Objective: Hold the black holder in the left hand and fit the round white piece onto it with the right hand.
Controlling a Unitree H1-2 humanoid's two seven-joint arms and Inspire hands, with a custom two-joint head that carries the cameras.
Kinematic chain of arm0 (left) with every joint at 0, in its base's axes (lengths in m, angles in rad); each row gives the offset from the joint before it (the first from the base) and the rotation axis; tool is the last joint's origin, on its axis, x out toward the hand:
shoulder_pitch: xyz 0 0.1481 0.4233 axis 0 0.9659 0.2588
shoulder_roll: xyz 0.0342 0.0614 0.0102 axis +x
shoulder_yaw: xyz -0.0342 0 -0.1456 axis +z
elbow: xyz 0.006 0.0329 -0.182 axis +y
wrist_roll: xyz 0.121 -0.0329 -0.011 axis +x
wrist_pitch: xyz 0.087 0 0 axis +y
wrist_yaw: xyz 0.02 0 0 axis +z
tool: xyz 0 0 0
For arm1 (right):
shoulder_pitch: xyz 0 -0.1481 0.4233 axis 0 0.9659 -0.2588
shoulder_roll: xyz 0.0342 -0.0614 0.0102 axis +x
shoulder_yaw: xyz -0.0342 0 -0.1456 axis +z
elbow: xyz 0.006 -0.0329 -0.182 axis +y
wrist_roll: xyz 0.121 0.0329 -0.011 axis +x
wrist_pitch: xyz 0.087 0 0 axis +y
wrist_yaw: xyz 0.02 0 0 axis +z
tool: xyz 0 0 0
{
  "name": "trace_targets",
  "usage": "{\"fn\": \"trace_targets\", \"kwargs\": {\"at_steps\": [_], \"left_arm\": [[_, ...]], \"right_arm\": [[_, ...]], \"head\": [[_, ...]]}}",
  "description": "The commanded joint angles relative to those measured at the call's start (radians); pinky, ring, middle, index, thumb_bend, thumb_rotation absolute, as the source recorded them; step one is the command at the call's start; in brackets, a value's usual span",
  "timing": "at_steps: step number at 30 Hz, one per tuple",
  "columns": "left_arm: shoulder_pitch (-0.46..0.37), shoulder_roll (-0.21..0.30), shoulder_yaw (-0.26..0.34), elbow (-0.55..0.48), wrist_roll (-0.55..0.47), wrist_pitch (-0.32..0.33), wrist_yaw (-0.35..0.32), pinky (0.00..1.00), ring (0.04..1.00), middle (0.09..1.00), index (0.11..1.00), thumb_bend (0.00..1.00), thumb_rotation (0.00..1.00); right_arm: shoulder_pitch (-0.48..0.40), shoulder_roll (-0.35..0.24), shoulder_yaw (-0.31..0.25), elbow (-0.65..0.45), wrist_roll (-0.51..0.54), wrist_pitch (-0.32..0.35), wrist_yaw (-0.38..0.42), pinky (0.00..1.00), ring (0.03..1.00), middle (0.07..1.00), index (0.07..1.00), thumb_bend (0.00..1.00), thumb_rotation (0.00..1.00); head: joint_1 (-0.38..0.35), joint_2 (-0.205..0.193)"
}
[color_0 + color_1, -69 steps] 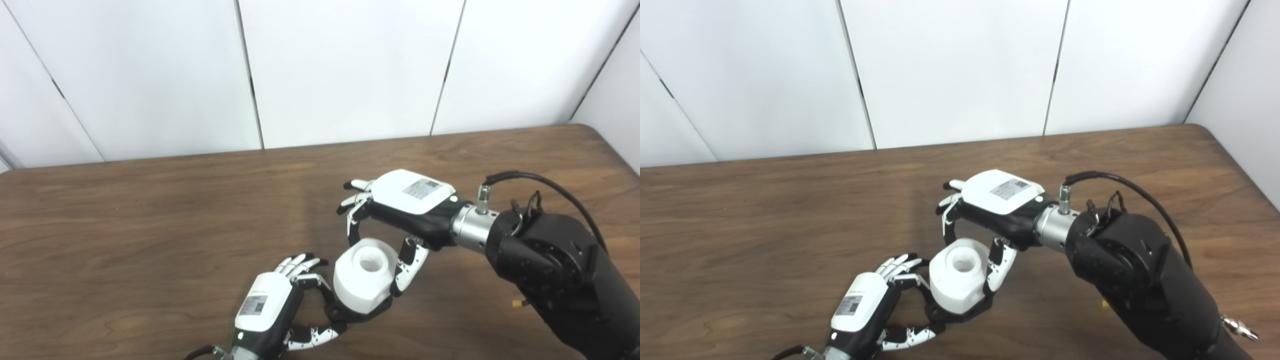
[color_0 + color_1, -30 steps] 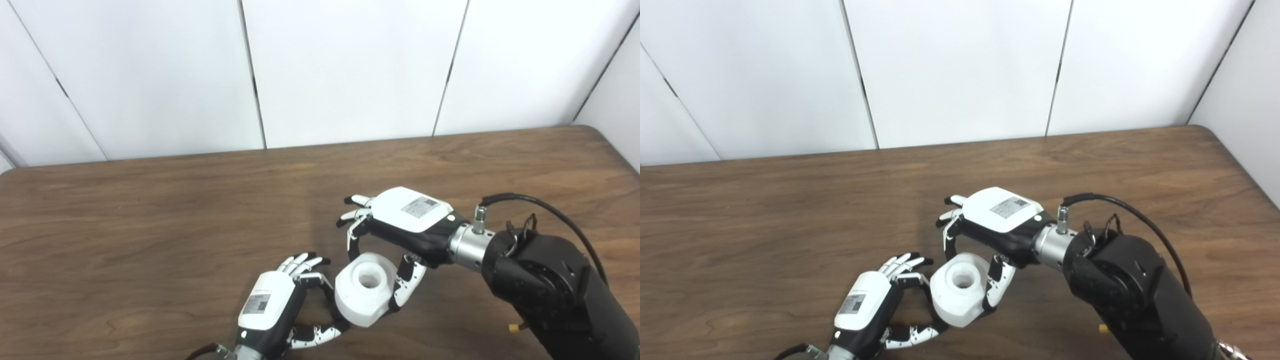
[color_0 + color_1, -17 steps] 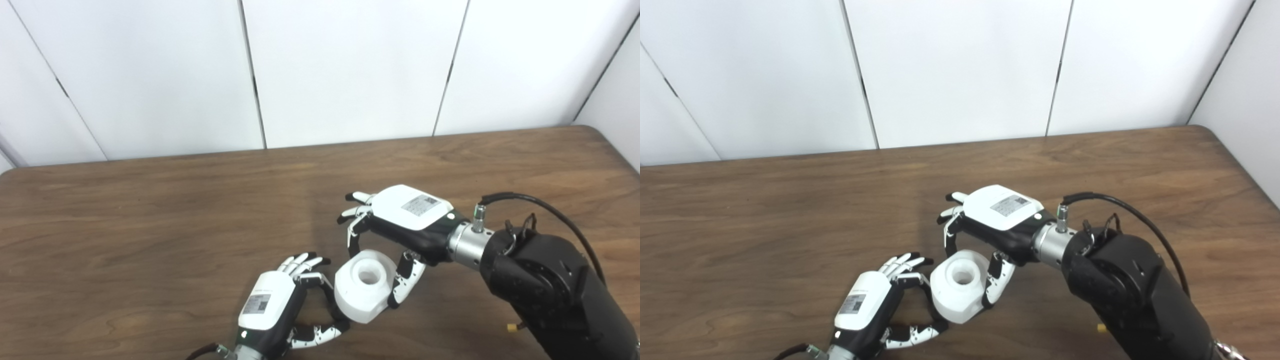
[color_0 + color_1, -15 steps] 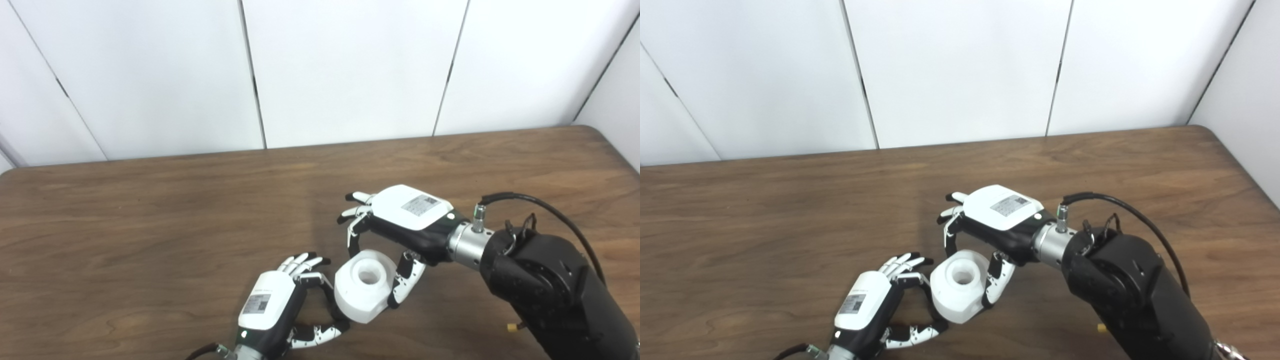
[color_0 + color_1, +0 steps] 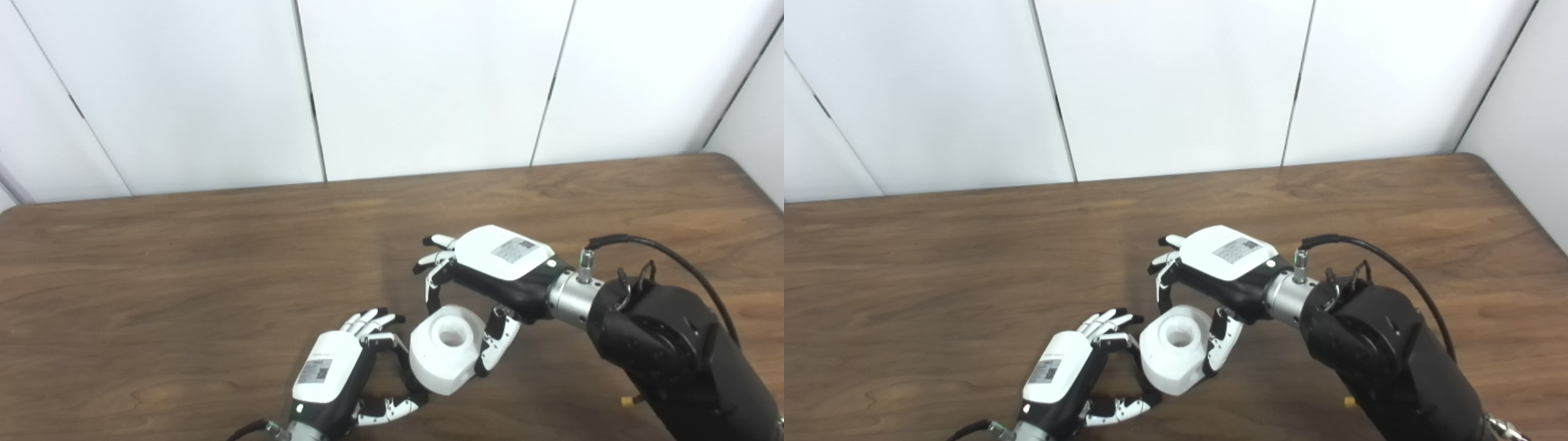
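The round white piece (image 5: 446,349) with a hole in its top sits low at the table's front middle. It covers the black holder, which I cannot make out beneath it. My left hand (image 5: 343,380) lies at its left, with a finger and thumb curled around the base under the white piece. My right hand (image 5: 490,269) reaches over from the right. Its fingers (image 5: 432,294) hook over the back of the piece and its thumb (image 5: 496,343) lies against the right side. It also shows in the right eye view (image 5: 1176,349).
The brown wooden table (image 5: 184,257) runs back to white wall panels. Its rounded far right corner (image 5: 735,160) is in view. My bulky black right forearm (image 5: 674,349) fills the lower right. A small yellow bit (image 5: 625,401) lies by it.
The white piece has come down with the right hand, and the black holder seen under it earlier is now hidden. The right hand has since risen slightly. The left hand stays put.
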Motion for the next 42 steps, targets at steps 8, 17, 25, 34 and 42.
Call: {"fn": "trace_targets", "kwargs": {"at_steps": [8,17,25,34,42], "left_arm": [[0.001,0.001,-0.01,-0.003,0.022,0.034,-0.035,0.91,0.919,0.852,0.49,0.51,0.05],[0.001,-0.001,-0.013,0.002,0.025,0.033,-0.029,0.91,0.916,0.851,0.49,0.51,0.05],[-0.001,-0.002,-0.013,0.005,0.021,0.033,-0.028,0.91,0.918,0.851,0.49,0.51,0.05],[-0.001,0.001,-0.013,0.002,0.022,0.036,-0.033,0.91,0.918,0.852,0.49,0.51,0.05],[0.001,0.001,-0.013,-0.002,0.022,0.037,-0.033,0.91,0.914,0.85,0.49,0.51,0.05]], "right_arm": [[-0.001,-0.002,0.013,0.008,-0.02,-0.038,-0.004,0.9,0.981,0.866,0.485,0.52,0.14],[0.008,-0.002,0.016,0.015,-0.021,-0.047,-0.015,0.89,0.982,0.865,0.484,0.52,0.14],[0.013,-0.002,0.015,0.016,-0.018,-0.048,-0.018,0.9,0.981,0.866,0.484,0.52,0.14],[0.011,0.0,0.014,0.017,-0.022,-0.049,-0.023,0.9,0.978,0.862,0.484,0.52,0.14],[0.012,0.001,0.011,0.016,-0.022,-0.041,-0.017,0.89,0.98,0.864,0.484,0.52,0.14]], "head": [[-0.008,0.01],[-0.001,0.011],[-0.001,0.009],[-0.003,0.007],[-0.003,0.008]]}}
